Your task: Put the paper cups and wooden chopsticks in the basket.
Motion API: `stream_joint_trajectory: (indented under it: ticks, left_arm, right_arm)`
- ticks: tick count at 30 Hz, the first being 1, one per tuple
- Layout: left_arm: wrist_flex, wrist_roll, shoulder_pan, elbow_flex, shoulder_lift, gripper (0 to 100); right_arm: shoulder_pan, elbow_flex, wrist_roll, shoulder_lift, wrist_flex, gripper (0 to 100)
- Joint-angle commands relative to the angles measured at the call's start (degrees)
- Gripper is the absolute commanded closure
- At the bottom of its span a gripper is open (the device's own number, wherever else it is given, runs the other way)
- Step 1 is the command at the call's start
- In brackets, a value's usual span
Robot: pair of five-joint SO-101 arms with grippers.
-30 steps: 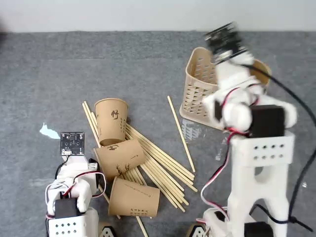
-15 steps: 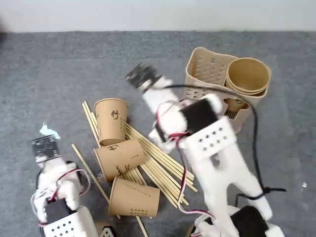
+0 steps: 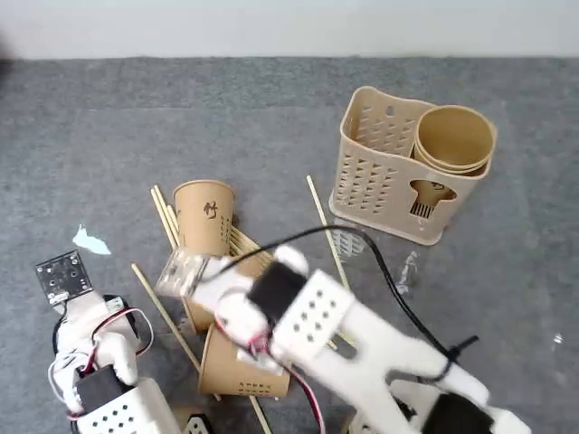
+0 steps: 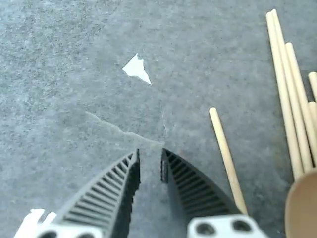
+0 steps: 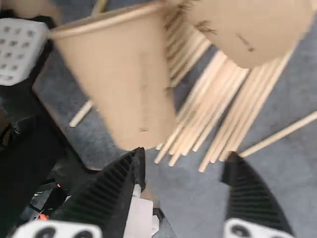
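Note:
The beige basket (image 3: 384,176) stands at the back right with nested paper cups (image 3: 455,137) in one end. One paper cup (image 3: 204,219) lies on its side on the table. Another lying cup (image 3: 233,366) (image 5: 124,84) is near the front, and a third lying cup (image 5: 252,25) is mostly under my right arm (image 3: 303,316). Wooden chopsticks (image 5: 218,109) are spread beneath them. My right gripper (image 5: 185,166) hangs open just off the lying cup's base. My left gripper (image 4: 149,156) is shut to a thin slit over bare carpet, beside a single chopstick (image 4: 225,148) (image 3: 158,307).
A lone chopstick (image 3: 327,237) lies in front of the basket. Clear wrapper scraps (image 3: 407,267) lie near it. A white paper scrap (image 3: 89,240) (image 4: 137,69) sits at the left. The left arm's base (image 5: 20,39) is close to the lying cup.
My right arm swung from over the basket down and left to the lying cups, uncovering the cups in the basket. My left arm turned to the left.

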Motion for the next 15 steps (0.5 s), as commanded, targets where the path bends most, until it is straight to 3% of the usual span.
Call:
stream_joint_trajectory:
  ticks: [1,7,15]
  left_arm:
    - [-1.3,-0.5,-0.3,-0.7,-0.2,92]
    - [-1.4,-0.5,-0.3,-0.1,-0.2,92]
    - [-1.4,-0.5,-0.3,-0.1,-0.2,92]
  right_arm:
    - [-3.5,3.3,-0.9,-6.2,-1.5,68.2]
    - [-4.4,13.0,-0.8,-7.1,-10.8,67.6]
    - [-7.0,14.8,-7.4,-7.1,-14.5,47.7]
